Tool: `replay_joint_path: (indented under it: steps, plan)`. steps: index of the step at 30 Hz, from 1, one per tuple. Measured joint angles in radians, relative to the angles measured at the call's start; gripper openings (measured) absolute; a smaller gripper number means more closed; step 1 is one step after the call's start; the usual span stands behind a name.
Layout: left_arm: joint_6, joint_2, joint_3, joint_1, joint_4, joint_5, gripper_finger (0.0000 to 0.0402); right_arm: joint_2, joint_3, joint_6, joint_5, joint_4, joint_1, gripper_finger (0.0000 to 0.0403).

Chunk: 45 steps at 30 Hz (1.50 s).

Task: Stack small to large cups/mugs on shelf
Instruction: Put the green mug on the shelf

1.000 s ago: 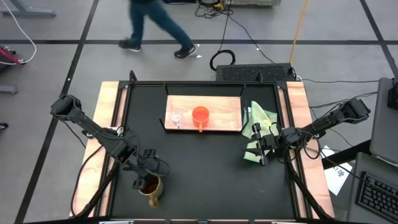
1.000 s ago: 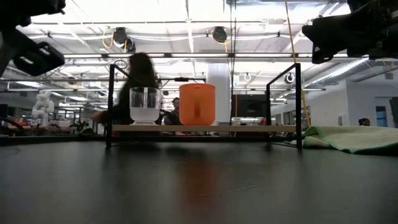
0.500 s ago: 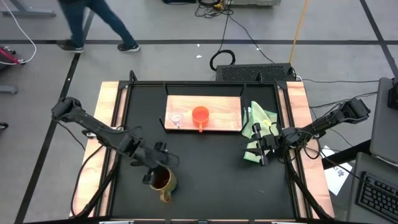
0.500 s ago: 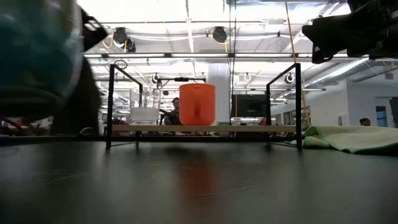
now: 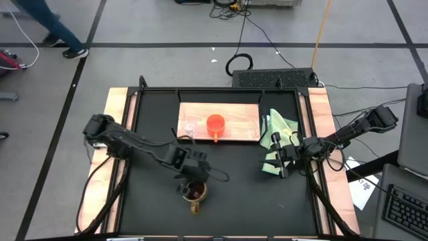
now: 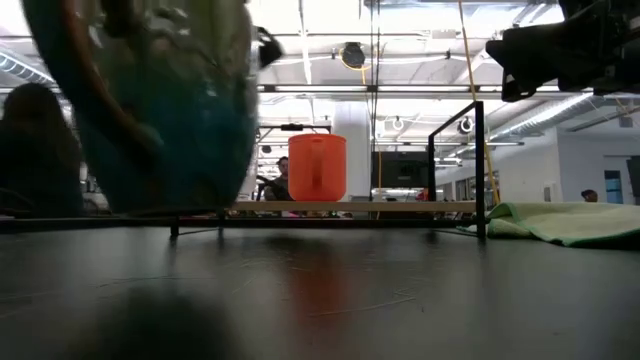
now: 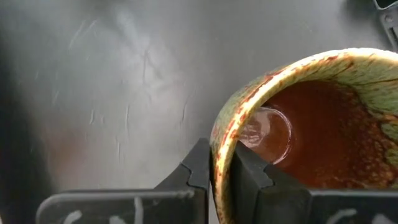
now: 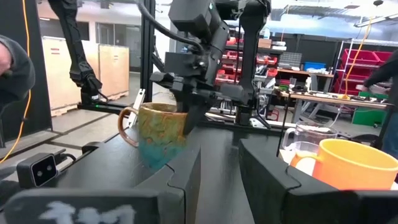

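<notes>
Rim grip noted: we find the left hand (image 5: 188, 182) pinching the brown mug (image 5: 194, 193) by its wall, lower centre of the high view, carried clear of the desk (image 5: 227, 194) toward the shelf (image 5: 241, 114) holding the orange cup (image 5: 215, 124). Right hand (image 5: 281, 161) idles partly open at right, empty.

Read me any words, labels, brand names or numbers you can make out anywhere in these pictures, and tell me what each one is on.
No text can be read in any view.
Left tool, clamped on the brown mug's rim: pale scrawled marks on its base, too blurred to read.
Right tool: pale marks on its base, also unreadable.
Orange cup, clear cup, shelf: no lettering shows.
</notes>
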Motion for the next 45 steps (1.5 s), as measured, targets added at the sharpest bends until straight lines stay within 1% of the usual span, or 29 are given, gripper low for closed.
replay_joint_path:
  steps: [3, 6, 13, 17, 22, 25, 35, 45]
  plan:
    - [0.057, 0.064, 0.068, 0.02, 0.002, 0.028, 0.0034, 0.0, 0.0, 0.0, 0.0, -0.002, 0.0, 0.0102]
    - [0.083, 0.128, 0.139, 0.046, -0.014, 0.05, 0.0034, 0.0, 0.0, 0.002, 0.0, -0.003, 0.0, 0.0102]
    - [0.157, 0.265, 0.292, 0.088, -0.116, 0.069, 0.0034, 0.0, 0.0, 0.003, 0.0, -0.011, 0.0, 0.0102]
    - [0.187, 0.315, 0.359, 0.102, -0.15, 0.07, 0.0034, 0.001, 0.0, 0.003, 0.0, -0.016, 0.0, 0.0102]
    - [0.225, 0.34, 0.422, 0.111, -0.148, 0.07, 0.0034, 0.001, 0.0, 0.003, 0.0, -0.029, 0.0, 0.0102]
    - [0.241, 0.341, 0.439, 0.119, -0.142, 0.07, 0.0034, 0.001, 0.0, 0.003, 0.0, -0.037, 0.0, 0.0102]
    - [0.244, 0.348, 0.441, 0.147, -0.129, 0.069, 0.0034, 0.001, 0.0, 0.003, 0.0, -0.039, 0.0, 0.0102]
    - [0.224, 0.348, 0.441, 0.147, -0.16, 0.071, 0.0034, 0.001, 0.0, 0.003, 0.0, -0.039, 0.0, 0.0102]
